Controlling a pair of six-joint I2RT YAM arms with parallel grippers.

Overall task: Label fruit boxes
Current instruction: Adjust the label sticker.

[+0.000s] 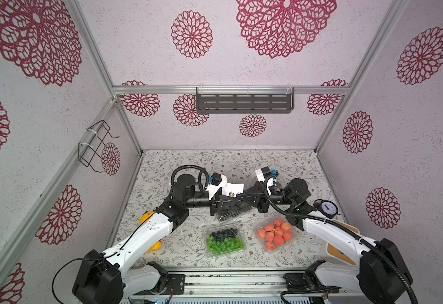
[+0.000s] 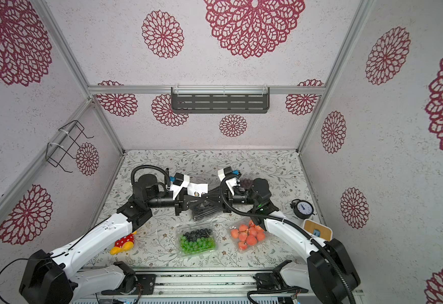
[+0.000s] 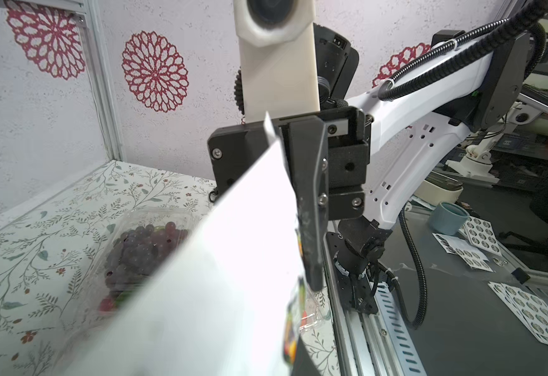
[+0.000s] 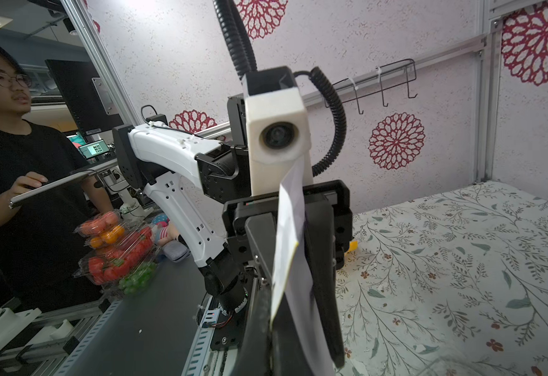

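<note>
My two grippers meet tip to tip at the table's middle, above a stack of clear, empty plastic trays. The right gripper [image 1: 241, 201] is shut on a white sheet of stickers [image 1: 232, 187], which stands up between the arms. The left gripper [image 1: 234, 202] has its fingers [image 4: 321, 247] on either side of the same sheet [image 4: 287, 234]; its tips are hidden. The green-and-blue fruit box [image 1: 224, 240] and the orange-red one [image 1: 274, 234] lie near the front edge. The dark purple box [image 2: 246, 182] sits behind the right wrist.
A yellow-and-red plush toy [image 2: 123, 243] lies under the left arm. A small clock [image 1: 327, 208] and a wood-topped white block [image 1: 341, 244] stand at the right edge. Walls enclose three sides, with a shelf [image 1: 244, 101] and a wire rack [image 1: 96, 144].
</note>
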